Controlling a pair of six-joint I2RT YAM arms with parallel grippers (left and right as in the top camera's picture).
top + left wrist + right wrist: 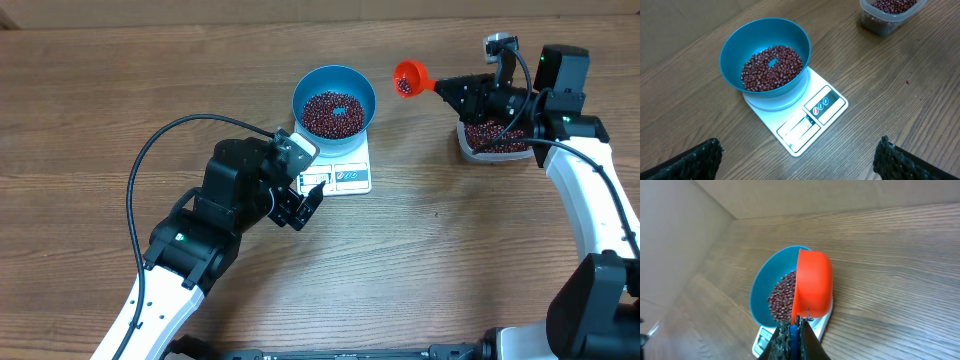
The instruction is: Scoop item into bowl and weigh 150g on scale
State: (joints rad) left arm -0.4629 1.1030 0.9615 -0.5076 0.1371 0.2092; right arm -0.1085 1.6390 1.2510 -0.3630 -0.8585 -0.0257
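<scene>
The blue bowl (pixel 304 86) (pixel 735 50) (pixel 759 287) stands on the white scale (pixel 350 176) (pixel 790 132) and holds a layer of red-brown beans (pixel 333 112) (pixel 772 67) (pixel 782 297). My right gripper (pixel 447 88) (pixel 795 330) is shut on the blue handle of a red scoop (pixel 408 77) (pixel 812 287). It holds the scoop in the air just right of the bowl, with a few beans inside. Near the scale's front edge my left gripper (pixel 303 207) (pixel 797 160) is open and empty, its fingertips (pixel 705 156) wide apart.
A clear plastic tub (pixel 465 142) (pixel 880 25) of more beans sits at the right, under my right arm. A single stray bean (pixel 907 82) lies on the wood. The left arm's black cable (pixel 150 160) loops over the table at the left.
</scene>
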